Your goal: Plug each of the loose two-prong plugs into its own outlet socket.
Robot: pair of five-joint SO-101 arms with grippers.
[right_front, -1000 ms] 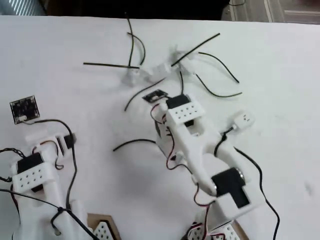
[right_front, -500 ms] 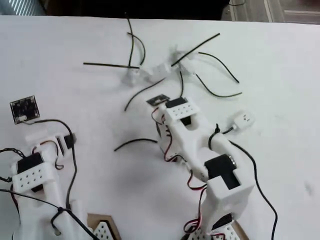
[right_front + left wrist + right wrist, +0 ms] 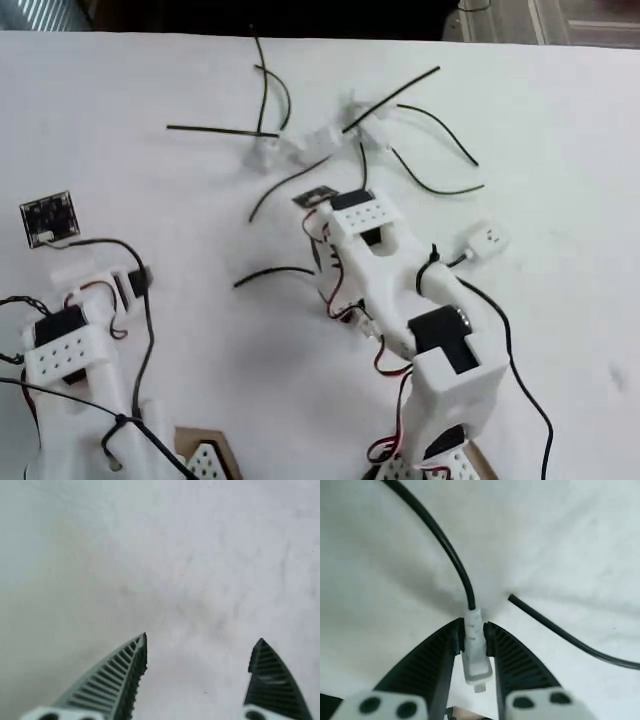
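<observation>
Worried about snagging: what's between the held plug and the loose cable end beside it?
Only bare table between plug and cable end, per the right wrist view.

High view: fixed overhead, down on table [image 3: 560, 150]. Wrist views: close, aimed at same tabletop.

Two white plastic robot arms, left arm [image 3: 65, 350] and right arm [image 3: 385, 280], show black motor blocks, rows of small holes, red and black wires, and dark ribbed pointed fingers [image 3: 515, 665].
</observation>
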